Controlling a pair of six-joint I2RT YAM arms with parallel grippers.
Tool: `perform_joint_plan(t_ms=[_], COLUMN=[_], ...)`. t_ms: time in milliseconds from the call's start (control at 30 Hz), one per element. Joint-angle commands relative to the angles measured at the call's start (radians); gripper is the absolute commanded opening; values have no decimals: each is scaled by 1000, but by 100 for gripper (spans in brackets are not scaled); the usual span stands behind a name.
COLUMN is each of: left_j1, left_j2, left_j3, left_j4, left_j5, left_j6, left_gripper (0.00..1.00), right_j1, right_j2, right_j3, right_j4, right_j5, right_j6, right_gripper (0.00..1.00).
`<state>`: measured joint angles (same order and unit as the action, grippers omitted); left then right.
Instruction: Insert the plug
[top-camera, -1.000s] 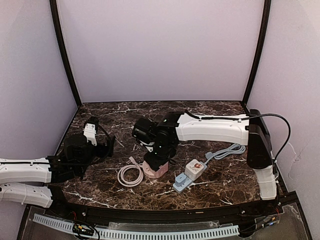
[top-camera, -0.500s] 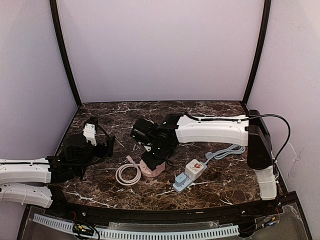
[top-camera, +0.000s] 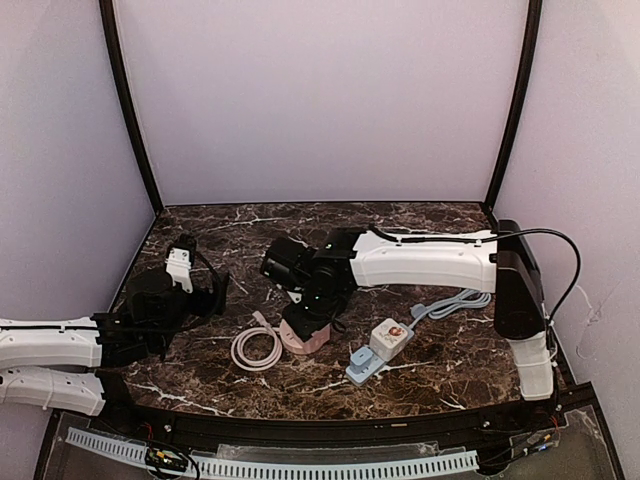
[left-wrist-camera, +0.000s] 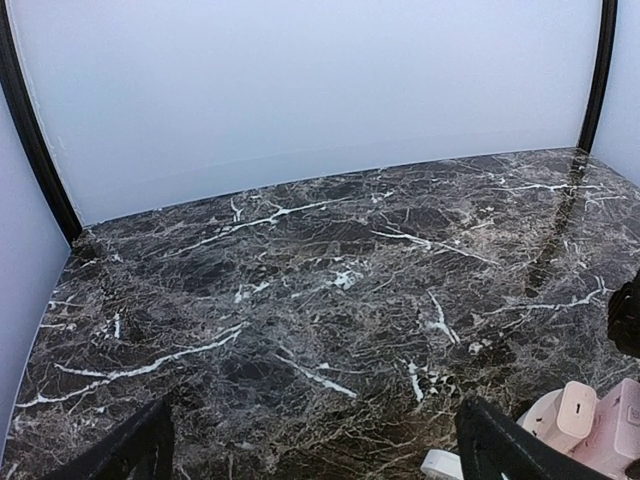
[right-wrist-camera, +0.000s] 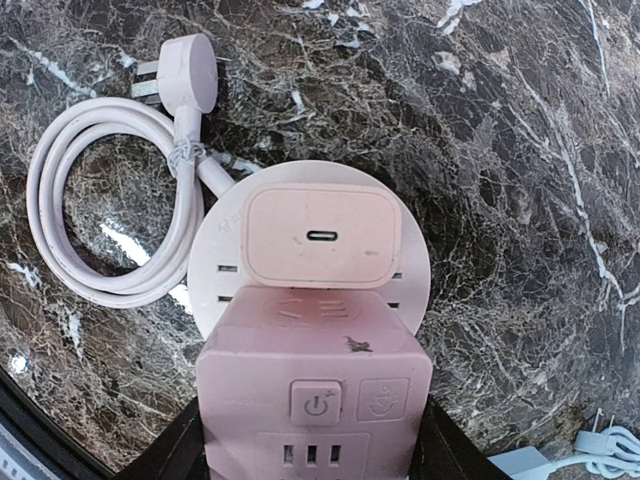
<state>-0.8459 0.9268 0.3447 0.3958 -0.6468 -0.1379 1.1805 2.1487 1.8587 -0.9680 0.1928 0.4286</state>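
Right pincer (right-wrist-camera: 312, 445) clamped on pink socket block (right-wrist-camera: 315, 345), left pincer (left-wrist-camera: 312, 455) spread wide, released, over marble tabletop (left-wrist-camera: 330, 260)

I am looking into a robotics lab test cell: plain pale walls (top-camera: 320, 100) are closing in a marble-patterned surface (top-camera: 460, 375) on three sides, black frame posts (top-camera: 128, 110) are standing in the corners, and a slotted cable duct (top-camera: 270, 465) is running along the near edge.

Around the pink cube-shaped plastic socket block (top-camera: 312, 342)
On the dark marble counter (top-camera: 430, 222): coiled pale cable (top-camera: 258, 350) at nine o'clock, white-and-blue power strip (top-camera: 380, 352) at three o'clock, pale square charger (right-wrist-camera: 322, 237) touching the block.
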Motion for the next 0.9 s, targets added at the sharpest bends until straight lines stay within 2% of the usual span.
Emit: perform_joint_plan(t_ms=[0, 100, 233, 533, 633, 867], left_j1=[5, 5, 6, 5, 5, 14], left_j2=[-12, -14, -14, -20, -28, -86], left_j3=[-21, -21, -21, -25, -10, -14], left_j4=[22, 22, 23, 15, -23, -41], left_j5=[-1, 0, 1, -17, -74, -166], left_j6=[11, 11, 11, 26, 38, 98], left_gripper=[98, 98, 98, 98, 98, 99], right_j1=[10, 9, 10, 7, 0, -62], right_j2=[94, 61, 13, -136, -221, -491], right_j3=[-28, 4, 28, 20, -82, -446], right_j4=[11, 11, 24, 52, 130, 427], right_j5=[-7, 6, 14, 137, 197, 317], right_j6=[14, 8, -3, 9, -1, -31], right_gripper=[46, 64, 97, 99, 99, 99])
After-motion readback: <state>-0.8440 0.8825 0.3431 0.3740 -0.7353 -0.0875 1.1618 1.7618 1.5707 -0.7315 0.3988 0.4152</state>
